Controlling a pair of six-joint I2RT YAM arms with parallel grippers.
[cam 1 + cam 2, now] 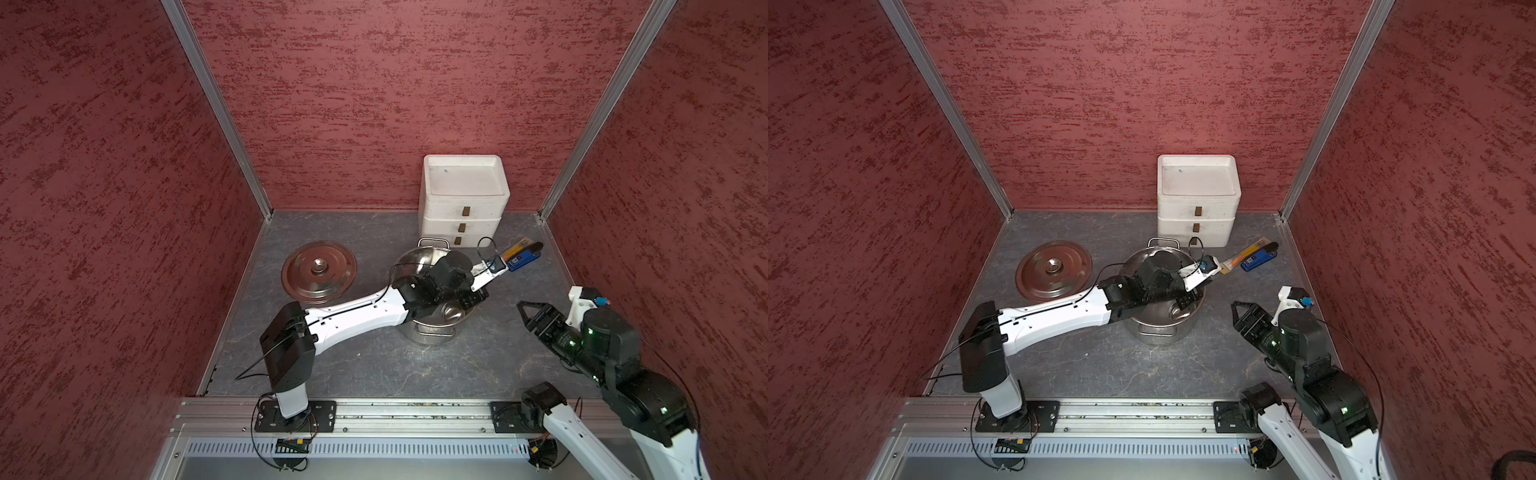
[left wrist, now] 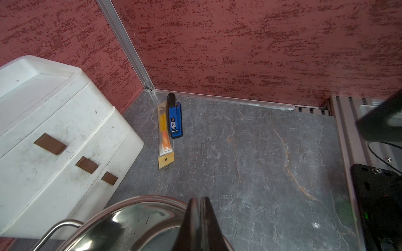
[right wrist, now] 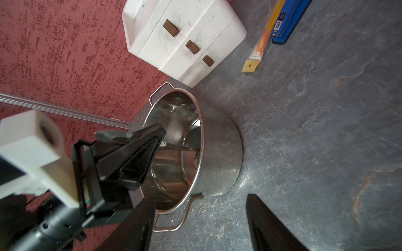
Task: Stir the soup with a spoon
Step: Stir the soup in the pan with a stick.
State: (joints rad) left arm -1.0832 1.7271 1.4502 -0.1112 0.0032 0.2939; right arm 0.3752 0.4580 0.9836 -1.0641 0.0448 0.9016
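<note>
Mottled dark-red walls [image 1: 374,104] enclose a grey, pale-veined table [image 1: 374,365] bearing a silver stockpot [image 3: 217,152], a brown-tabbed white drawer unit [image 1: 463,199], an orange-and-tan packet [image 2: 165,134] and a blue-and-black stapler [image 2: 175,119].

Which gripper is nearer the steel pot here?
Left. The left gripper, shut on the spoon, hangs over the mouth of the pot; the right gripper, open, hovers beside it, apart.

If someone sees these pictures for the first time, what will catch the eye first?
The shiny steel pot in the middle of the table, with the left gripper shut on a thin spoon that reaches into it. Next, its lid lying flat to the left, and the white drawer box at the back.
</note>
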